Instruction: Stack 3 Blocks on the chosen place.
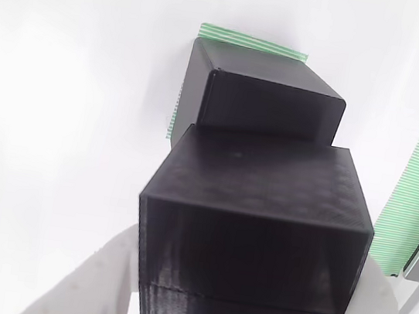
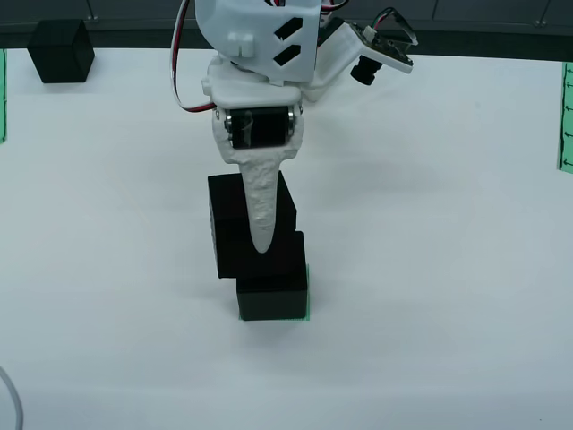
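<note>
Far left of the fixed view facing the arm: one spare block (image 2: 61, 50), matte black, standing alone on the white table (image 2: 448, 296) near its far edge, well apart from the others; judged the third block, not yet brought over. Centre of the same view: base block (image 2: 273, 294) resting on the chosen place (image 2: 307, 296), of which only a thin green sliver shows at the block's right edge and near corner. Same patch in the view that rides on the gripper: striped green-and-white border (image 1: 249, 41) showing beyond the far and left sides of the base block (image 1: 268, 103). Above it: held block (image 2: 231, 224), offset to the left and far side of the base block, overlapping it only partly; whether the two touch cannot be told. In the riding view the held block (image 1: 252, 241) sits large in the foreground, its far edge lying over the near part of the base block. Gripper (image 2: 263, 215): white, fingers clamped on the held block, one tapered finger (image 2: 263, 202) running down its near face. Far right: further striped patches (image 2: 566, 116) at the table's right edge, unoccupied. Progress, judged: one block placed, second in hand and not yet squared over the first, third untouched.
</note>
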